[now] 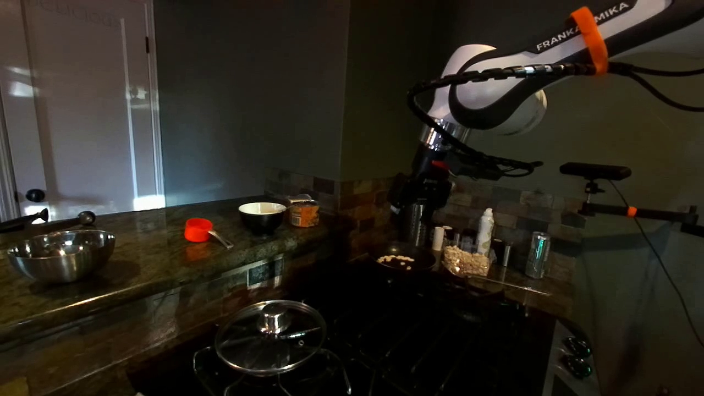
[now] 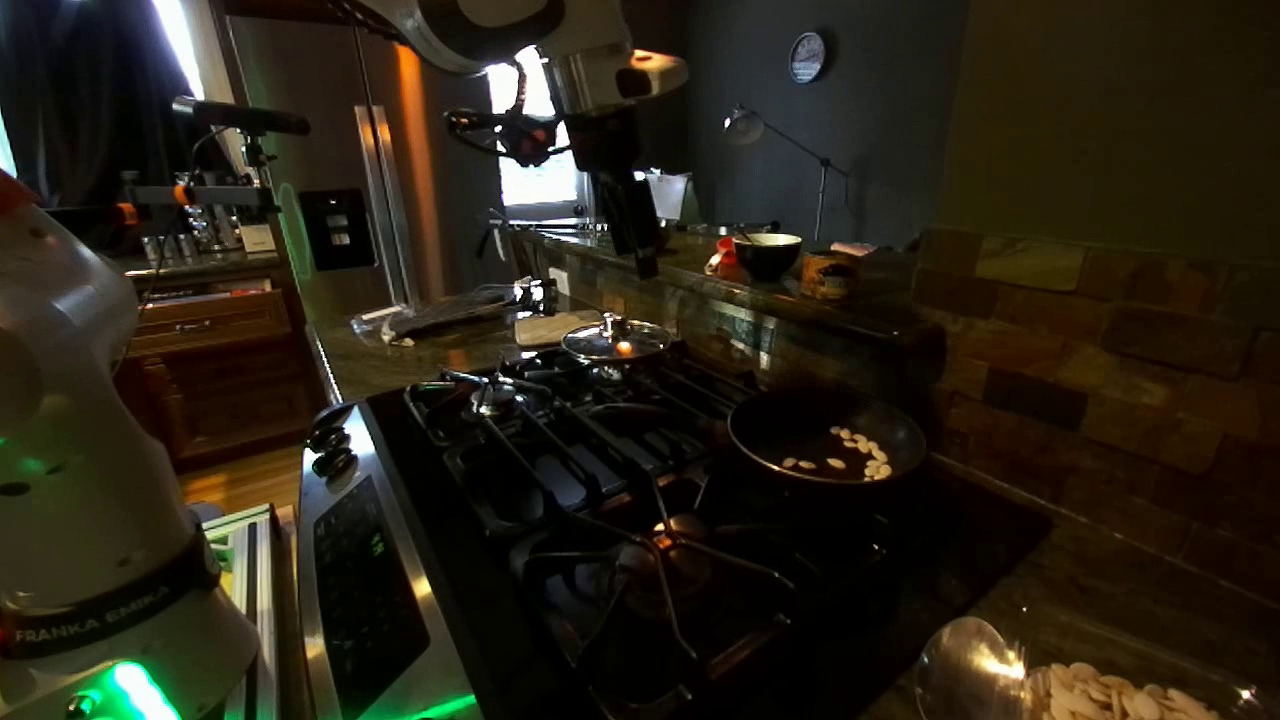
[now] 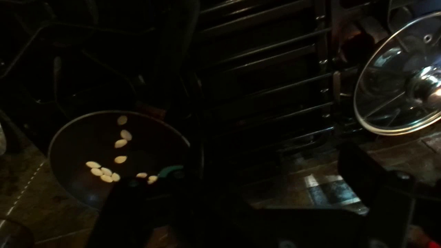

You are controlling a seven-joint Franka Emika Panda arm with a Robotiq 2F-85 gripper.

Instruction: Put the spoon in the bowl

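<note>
1. The gripper (image 2: 645,258) is held in the air above the stove (image 2: 370,560), pointed downward; its fingers (image 3: 360,163) are seen spread wide apart in the wrist view.
2. The black bowl (image 1: 262,223), white inside, is set upright on the counter (image 1: 148,247), near the stove-side edge and toward the walled end.
3. The spoon cannot be made out for certain — a thin dark shape (image 2: 747,238) is seen at the black bowl's rim in an exterior view, but whether that is the spoon cannot be told.
4. The tin (image 1: 304,213) is placed just beside the black bowl, nearer the wall corner.
5. The red cup (image 1: 198,230) is placed between the black bowl and the metal bowl (image 1: 60,267), its handle pointed toward the stove-side edge.
6. The pan (image 2: 780,430), with pale seeds (image 2: 878,465) scattered inside, is set at the stove's back corner by the tiled wall; the glass lid (image 1: 270,341) is rested at the other back corner.
</note>
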